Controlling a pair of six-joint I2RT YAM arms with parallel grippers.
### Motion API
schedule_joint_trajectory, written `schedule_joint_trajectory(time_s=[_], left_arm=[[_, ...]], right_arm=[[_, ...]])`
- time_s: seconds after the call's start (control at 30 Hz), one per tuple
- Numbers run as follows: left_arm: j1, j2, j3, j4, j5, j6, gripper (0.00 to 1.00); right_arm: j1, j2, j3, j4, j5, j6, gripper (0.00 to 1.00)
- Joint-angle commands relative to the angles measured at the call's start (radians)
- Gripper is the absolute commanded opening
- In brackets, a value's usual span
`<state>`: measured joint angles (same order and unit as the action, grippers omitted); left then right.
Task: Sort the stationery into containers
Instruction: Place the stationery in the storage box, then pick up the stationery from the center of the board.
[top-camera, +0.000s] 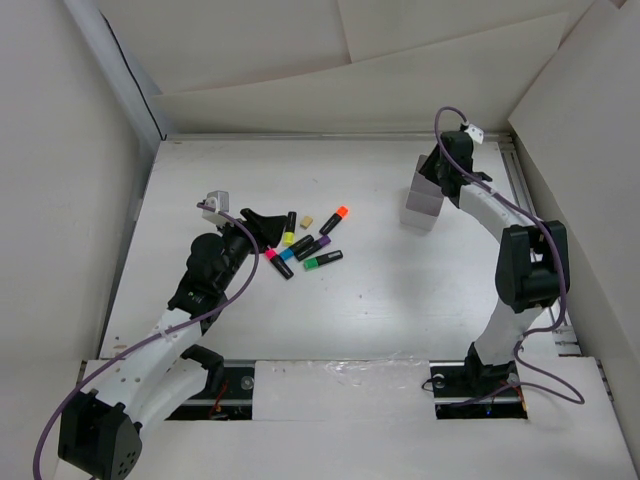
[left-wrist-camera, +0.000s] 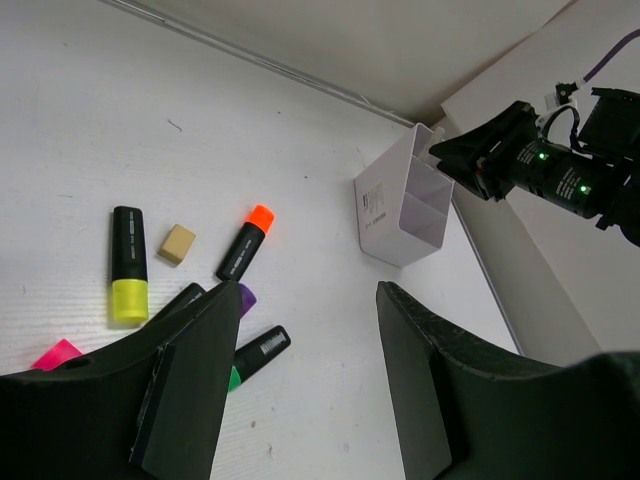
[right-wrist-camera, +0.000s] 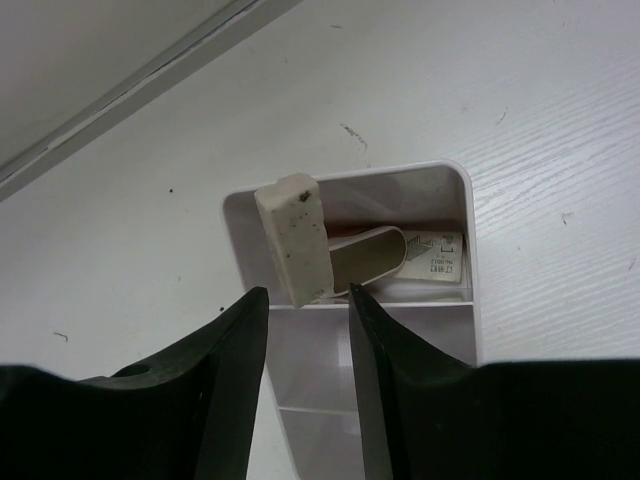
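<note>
Several short black markers lie in a cluster (top-camera: 305, 248) at the table's centre-left, among them a yellow-ended one (left-wrist-camera: 128, 265), an orange-ended one (left-wrist-camera: 245, 245) and a green-ended one (left-wrist-camera: 255, 355). A beige eraser bit (left-wrist-camera: 178, 244) lies beside them. My left gripper (left-wrist-camera: 310, 295) hangs open at the left edge of the cluster, with nothing between its fingers. The white organiser (top-camera: 422, 200) stands at the right. Over it, my right gripper (right-wrist-camera: 308, 296) is open. A beige eraser (right-wrist-camera: 292, 240) stands tilted at the far compartment's rim, just past the fingertips and free of them. Another pale piece (right-wrist-camera: 365, 262) lies inside that compartment.
White walls close the table in at the back and on both sides. A metal rail (top-camera: 520, 180) runs along the right edge, close to the organiser. The organiser's two nearer compartments (right-wrist-camera: 400, 350) show nothing inside.
</note>
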<state>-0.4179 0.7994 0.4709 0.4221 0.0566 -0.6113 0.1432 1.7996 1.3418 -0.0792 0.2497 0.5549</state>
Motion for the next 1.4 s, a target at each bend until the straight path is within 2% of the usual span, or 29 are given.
schedule_joint_trajectory(time_s=[0.0, 0.2, 0.43, 0.53, 0.63, 0.73, 0.9, 0.97, 1.07, 1.1, 1.17, 1.37], left_arm=[[-0.002, -0.014, -0.005, 0.041, 0.006, -0.004, 0.53], [-0.002, -0.014, -0.005, 0.041, 0.006, -0.004, 0.53], [-0.002, -0.014, -0.005, 0.041, 0.006, -0.004, 0.53], [-0.002, -0.014, -0.005, 0.041, 0.015, -0.004, 0.53], [-0.002, -0.014, -0.005, 0.041, 0.005, -0.004, 0.53], [-0.002, -0.014, -0.005, 0.041, 0.005, -0.004, 0.53], [-0.002, -0.035, -0.015, 0.03, -0.018, -0.013, 0.53], [-0.002, -0.051, -0.015, 0.02, -0.044, -0.013, 0.51], [-0.002, -0.078, -0.026, 0.011, -0.083, -0.022, 0.51], [-0.002, -0.095, -0.026, 0.001, -0.083, -0.022, 0.51], [-0.002, -0.12, -0.037, 0.001, -0.092, -0.022, 0.51], [-0.002, -0.129, -0.048, 0.006, -0.093, -0.033, 0.51]], right_arm=[[-0.011, -0.022, 0.023, 0.021, -0.006, 0.007, 0.44], [-0.011, -0.075, -0.001, 0.021, -0.006, 0.007, 0.44], [0.062, -0.166, -0.038, 0.021, 0.069, -0.029, 0.44], [0.102, -0.177, -0.038, 0.021, 0.069, -0.05, 0.32], [0.118, -0.165, -0.038, 0.021, 0.099, -0.059, 0.0], [0.157, -0.154, -0.029, 0.021, -0.001, -0.059, 0.0], [0.35, -0.039, 0.06, 0.0, -0.069, -0.121, 0.0], [0.429, 0.0, 0.111, -0.011, -0.108, -0.131, 0.02], [0.501, 0.079, 0.161, -0.036, -0.174, -0.147, 0.13], [0.516, 0.111, 0.183, -0.036, -0.175, -0.147, 0.25], [0.553, 0.138, 0.183, -0.047, -0.162, -0.168, 0.36], [0.565, 0.224, 0.241, -0.12, -0.211, -0.323, 0.48]])
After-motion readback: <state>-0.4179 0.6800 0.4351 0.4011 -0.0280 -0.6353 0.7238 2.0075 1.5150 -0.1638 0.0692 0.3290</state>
